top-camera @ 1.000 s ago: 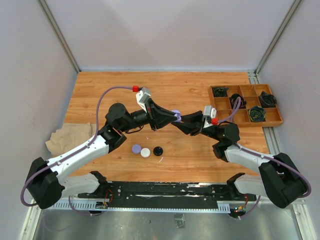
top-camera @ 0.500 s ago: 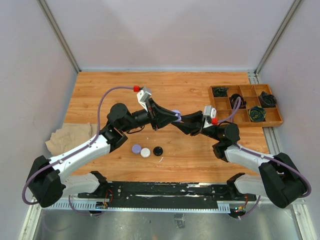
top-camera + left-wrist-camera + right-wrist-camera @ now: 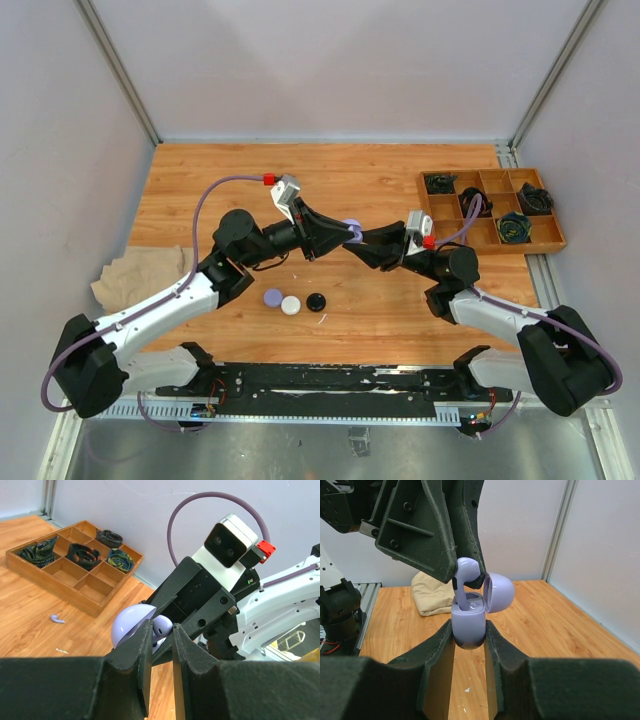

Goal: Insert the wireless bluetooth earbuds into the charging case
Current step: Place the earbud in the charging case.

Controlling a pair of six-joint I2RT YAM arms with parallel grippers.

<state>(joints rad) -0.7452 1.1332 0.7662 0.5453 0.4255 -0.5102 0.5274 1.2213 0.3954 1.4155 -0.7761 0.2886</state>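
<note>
Little has changed over the last second. The left arm's wrist and its looping lavender cable [image 3: 203, 200] have crept slightly leftward. The two grippers stay met at the same spot above mid-table, and nothing lying on the wood has moved.

At the left edge of the plank-grained wooden table [image 3: 200, 170] lies one crumpled beige cloth [image 3: 140, 272]. Further in are three smooth round cases in a short row, close together: one lavender [image 3: 273, 297], one white [image 3: 291, 306] and one black [image 3: 316, 300].

The left gripper [image 3: 346, 234] has matte black fingers, pressed together on a single glossy lavender earbud [image 3: 467, 571]. It has a bean-shaped head and a short stem, which reaches down into the open top of the charging case [image 3: 468, 624].

That case is also glossy lavender and rounded, with its domed lid [image 3: 498, 592] hinged open to one side. The right gripper [image 3: 366, 241] pinches it by the body between two black fingers, held up off the table.

A second lavender earbud [image 3: 57, 619] lies loose on the wood, near the front of the tray (seen from the left wrist only).

At the right stands one wooden tray [image 3: 497, 246] with twelve square compartments in three rows of four. Four of them hold dark rolled-up cloths [image 3: 514, 227].
</note>
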